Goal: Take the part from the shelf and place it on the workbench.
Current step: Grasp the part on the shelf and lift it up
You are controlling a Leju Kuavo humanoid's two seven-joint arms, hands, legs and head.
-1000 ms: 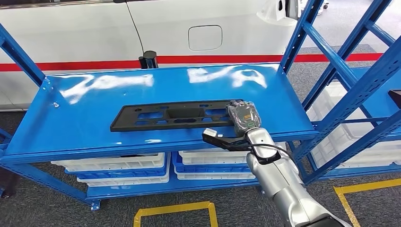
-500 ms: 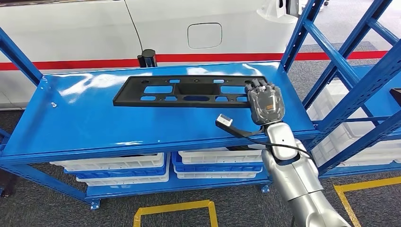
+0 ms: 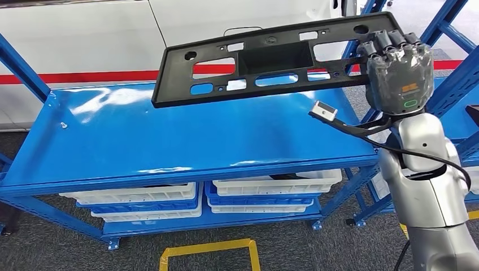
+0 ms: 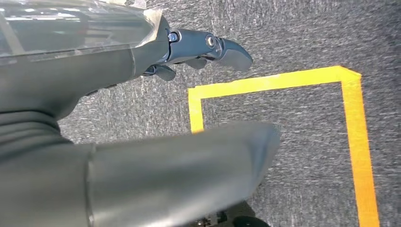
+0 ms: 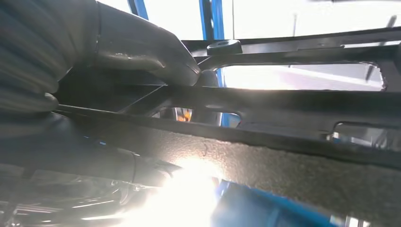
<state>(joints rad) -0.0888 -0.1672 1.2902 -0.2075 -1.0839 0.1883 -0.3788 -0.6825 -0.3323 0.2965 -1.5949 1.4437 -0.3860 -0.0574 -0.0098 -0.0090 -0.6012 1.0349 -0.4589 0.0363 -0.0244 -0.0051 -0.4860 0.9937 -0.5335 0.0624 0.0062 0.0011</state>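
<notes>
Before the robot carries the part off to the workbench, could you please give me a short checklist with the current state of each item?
1. Right hand grips the black part at one end: ok.
2. Part lifted clear of the blue shelf: ok.
3. Part level: not ok, the free end hangs lower.
4. Left hand free, over the grey floor: ok.
5. Blue upright beside the right hand clear of the swing: cannot tell.
6. Workbench ready: cannot tell.
</notes>
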